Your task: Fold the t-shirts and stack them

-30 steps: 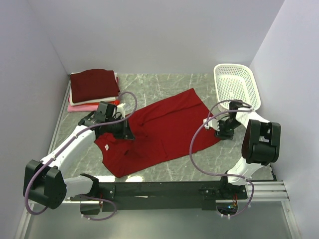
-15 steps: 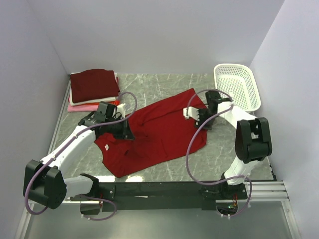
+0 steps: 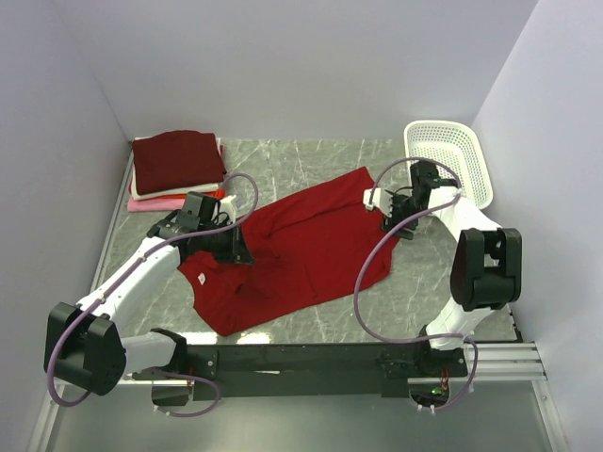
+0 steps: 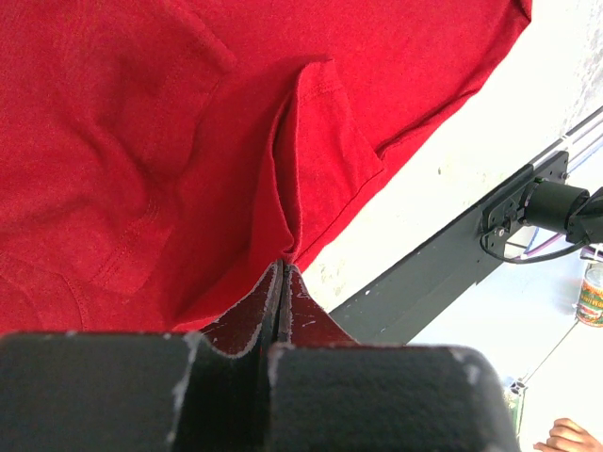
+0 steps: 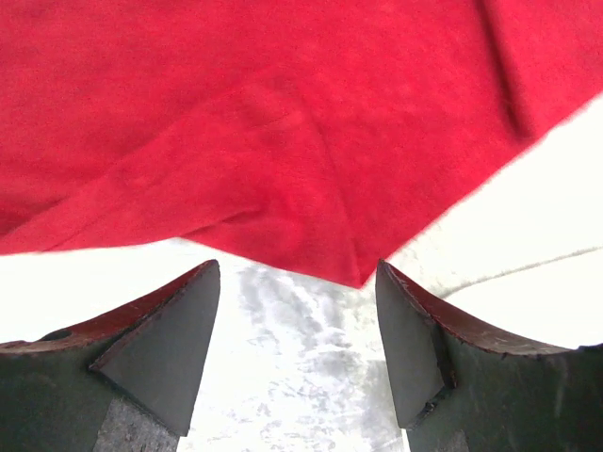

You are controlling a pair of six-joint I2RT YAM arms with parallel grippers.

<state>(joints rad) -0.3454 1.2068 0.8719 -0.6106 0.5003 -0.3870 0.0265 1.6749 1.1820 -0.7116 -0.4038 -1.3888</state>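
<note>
- The grey marbled table (image 3: pixel 283 165) carries everything.
- A red t-shirt (image 3: pixel 301 250) lies spread and rumpled across its middle.
- A stack of folded shirts (image 3: pixel 176 165) sits in the far left corner, with pink at the bottom.
- A white basket (image 3: pixel 448 160) stands in the far right corner.

I see the spread t-shirt (image 3: pixel 301 250) lying across the middle of the table (image 3: pixel 311 160). The stack of folded t-shirts (image 3: pixel 177 168) is behind it at upper left, and the basket (image 3: pixel 450 165) is at upper right. My left gripper (image 3: pixel 240 252) is above the shirt's left side. My right gripper (image 3: pixel 384 209) is at the shirt's right edge, in front of the basket.
</note>
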